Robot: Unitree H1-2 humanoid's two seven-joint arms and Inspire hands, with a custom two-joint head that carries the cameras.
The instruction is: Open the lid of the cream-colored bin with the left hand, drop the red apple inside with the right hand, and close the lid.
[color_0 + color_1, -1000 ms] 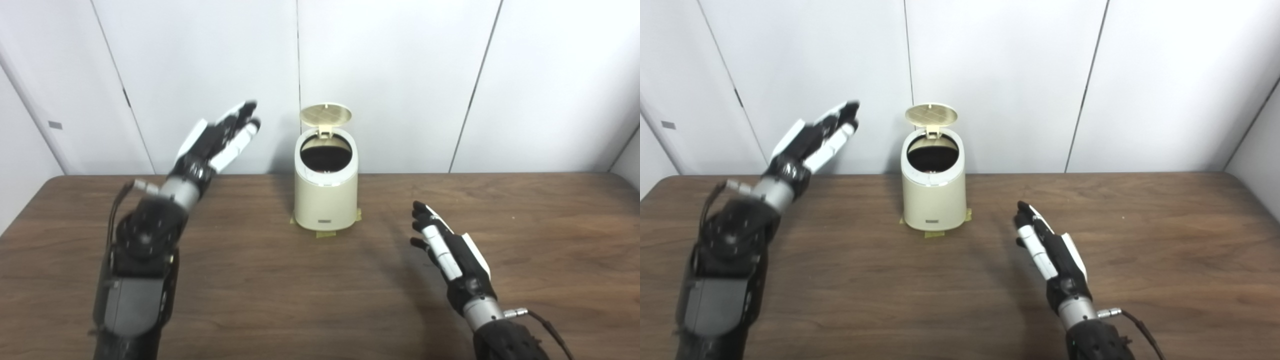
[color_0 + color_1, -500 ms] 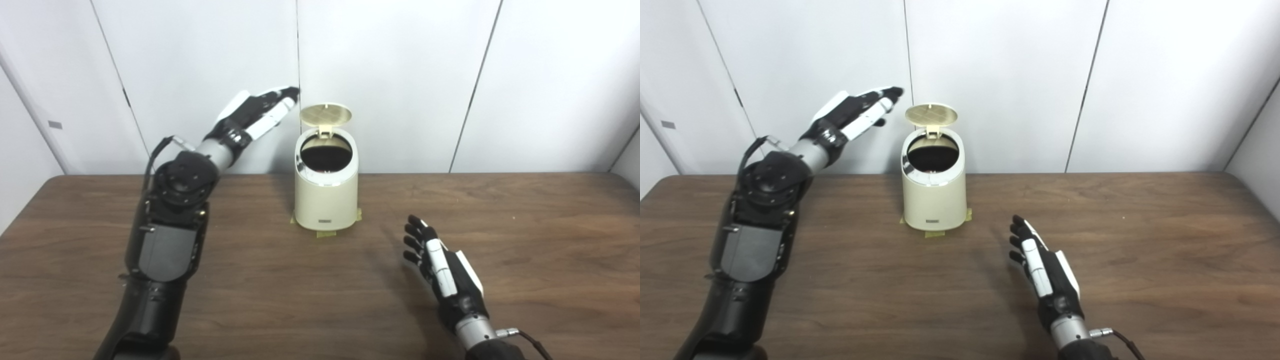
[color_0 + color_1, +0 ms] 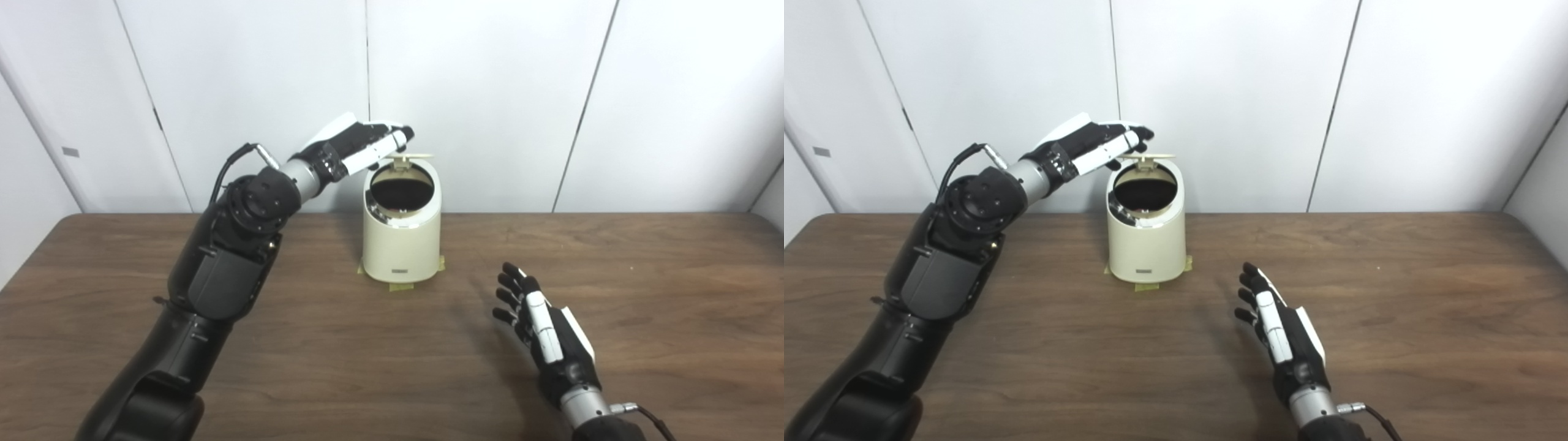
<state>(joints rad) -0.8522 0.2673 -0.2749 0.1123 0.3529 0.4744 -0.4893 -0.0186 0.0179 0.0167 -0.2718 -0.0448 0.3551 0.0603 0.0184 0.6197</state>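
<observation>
The cream-colored bin (image 3: 401,242) stands at the back middle of the brown table (image 3: 306,343), held by tape at its base. Its lid (image 3: 411,157) is tipped partway forward above the dark round opening, now seen almost edge-on. My left hand (image 3: 355,146) is open, fingers stretched flat, lying on top of the lid's left part. My right hand (image 3: 545,327) hovers low over the table to the bin's front right, open and holding nothing. No red apple shows in either view; the bin's inside is too dark to read.
White wall panels stand right behind the bin. My left arm (image 3: 226,269) stretches across the table's left half toward the bin. Bare wood lies in front of the bin and to the far right.
My left hand swung right and down from the bin's upper left onto the lid, and the lid tipped from upright to partway forward. My right hand drew back toward me a little.
</observation>
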